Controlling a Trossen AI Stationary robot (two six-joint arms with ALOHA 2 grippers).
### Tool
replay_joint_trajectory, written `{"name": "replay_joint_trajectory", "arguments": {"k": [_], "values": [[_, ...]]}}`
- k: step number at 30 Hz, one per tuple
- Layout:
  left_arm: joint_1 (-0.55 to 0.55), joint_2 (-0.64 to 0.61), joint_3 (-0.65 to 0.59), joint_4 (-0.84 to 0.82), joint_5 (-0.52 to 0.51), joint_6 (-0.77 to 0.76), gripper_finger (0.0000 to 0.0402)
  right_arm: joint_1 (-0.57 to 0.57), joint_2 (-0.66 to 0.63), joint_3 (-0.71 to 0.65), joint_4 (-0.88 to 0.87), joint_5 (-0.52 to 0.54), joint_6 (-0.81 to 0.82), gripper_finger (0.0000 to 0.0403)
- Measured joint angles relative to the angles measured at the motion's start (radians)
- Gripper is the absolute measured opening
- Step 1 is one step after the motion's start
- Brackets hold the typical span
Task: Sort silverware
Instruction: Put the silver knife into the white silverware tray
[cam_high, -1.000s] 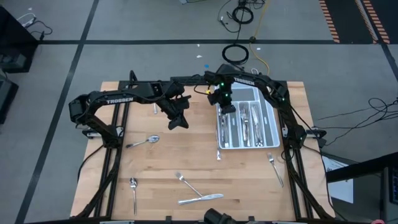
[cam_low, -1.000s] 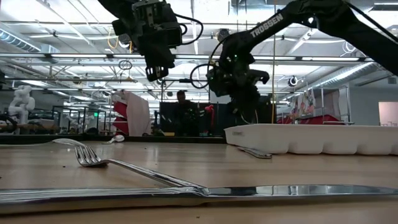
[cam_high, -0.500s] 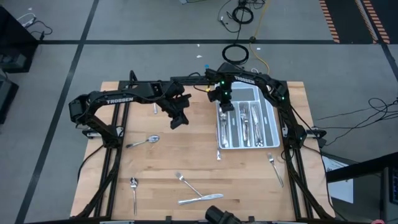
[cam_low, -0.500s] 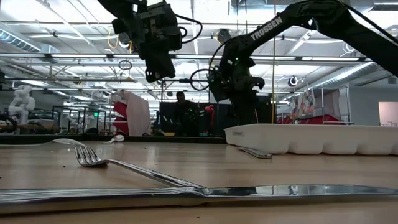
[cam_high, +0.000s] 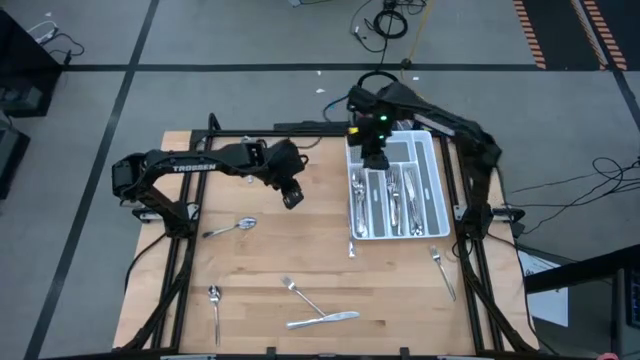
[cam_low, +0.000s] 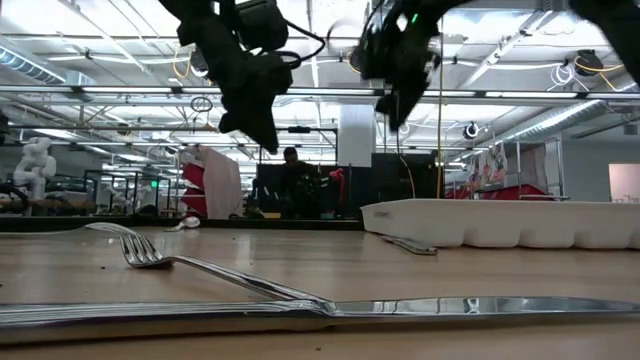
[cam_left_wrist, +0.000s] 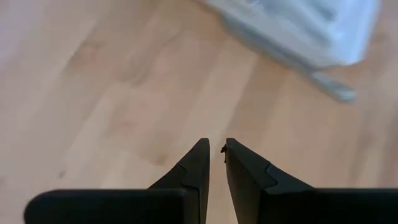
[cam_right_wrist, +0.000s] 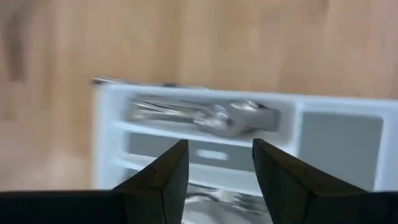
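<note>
Here the right gripper (cam_high: 375, 160) hangs above the far end of the white tray (cam_high: 436, 190), on the right half of the wooden table (cam_high: 260, 270); its two fingers (cam_right_wrist: 163, 171) stand clearly apart with nothing between them, and under them the tray compartments hold blurred silver pieces. The left gripper (cam_high: 292, 198) is over bare wood near the middle of the table, to the left of the tray and apart from it; its fingers (cam_left_wrist: 198, 163) are almost together, with only a thin gap, and they hold nothing. In the low view both grippers are high above the table surface. Most of the silverware lies inside the tray, as several pieces in the long compartments (cam_high: 392, 195). The other pieces are spread on the table: a spoon (cam_high: 232, 227) on the left side, a second spoon (cam_high: 214, 302) near the front left edge, a fork (cam_high: 301, 295) and a knife (cam_high: 322, 320) close together at the front middle, a fork (cam_high: 441, 266) at the front right, beside the tray's near corner, and one small piece (cam_high: 352, 248) just at the tray's near left corner. One more small piece (cam_high: 249, 175) lies at the back of the table, beside the left arm; what kind it is I cannot tell.
</note>
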Motion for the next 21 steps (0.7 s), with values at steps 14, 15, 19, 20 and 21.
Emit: {"name": "replay_joint_trajectory", "arguments": {"k": [14, 15, 19, 20, 21], "values": [[-0.091, -0.005, -0.033, -0.16, -0.202, 0.088, 0.0057, 0.482, -0.216, 0.002, 0.046, 0.106, -0.169, 0.0169], [-0.09, -0.01, -0.033, -0.183, -0.214, 0.095, 0.0057, 0.505, -0.2, 0.002, 0.066, 0.111, -0.168, 0.0169], [-0.092, -0.042, -0.033, -0.265, -0.225, 0.115, 0.0057, 0.557, -0.121, 0.0, 0.163, 0.113, -0.145, 0.0169], [-0.091, -0.05, -0.033, -0.283, -0.226, 0.115, 0.0057, 0.567, -0.098, 0.0, 0.18, 0.113, -0.144, 0.0169], [-0.091, -0.06, -0.033, -0.304, -0.229, 0.114, 0.0057, 0.576, -0.076, 0.0, 0.19, 0.113, -0.144, 0.0169]]}}
